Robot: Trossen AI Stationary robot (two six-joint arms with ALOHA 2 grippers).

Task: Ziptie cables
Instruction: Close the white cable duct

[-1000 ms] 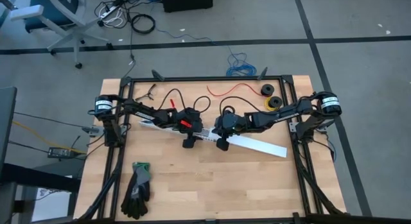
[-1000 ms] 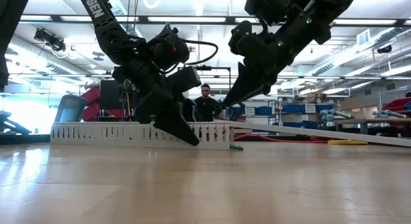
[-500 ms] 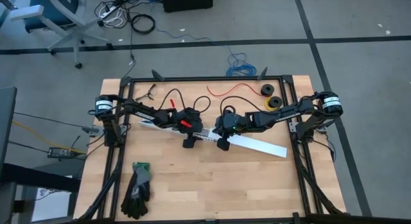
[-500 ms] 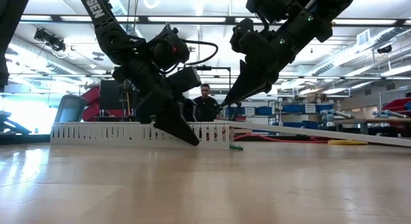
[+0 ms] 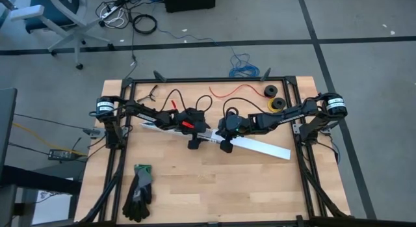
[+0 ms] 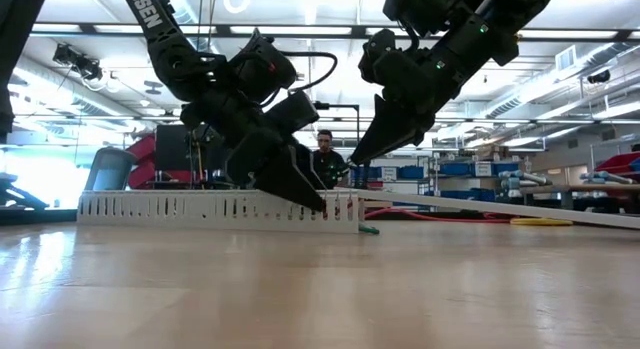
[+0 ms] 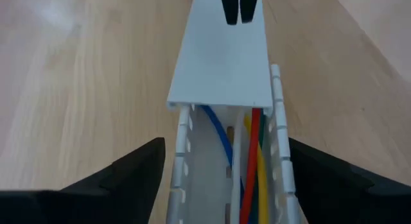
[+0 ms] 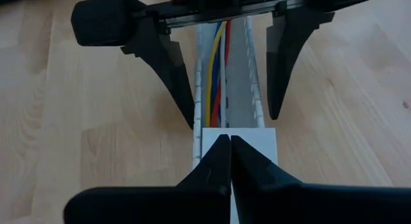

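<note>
The left gripper (image 8: 228, 115) straddles the slotted white channel (image 7: 192, 179) holding the cables (image 7: 253, 166), fingers wide, facing the right gripper (image 8: 230, 144), fingers pressed together above the channel's cover (image 7: 221, 63).

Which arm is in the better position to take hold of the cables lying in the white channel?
Probably the left. The left gripper is open, its fingers on either side of the white channel where the cables lie uncovered. The right gripper is shut, its tips held just above the flat white cover.
</note>
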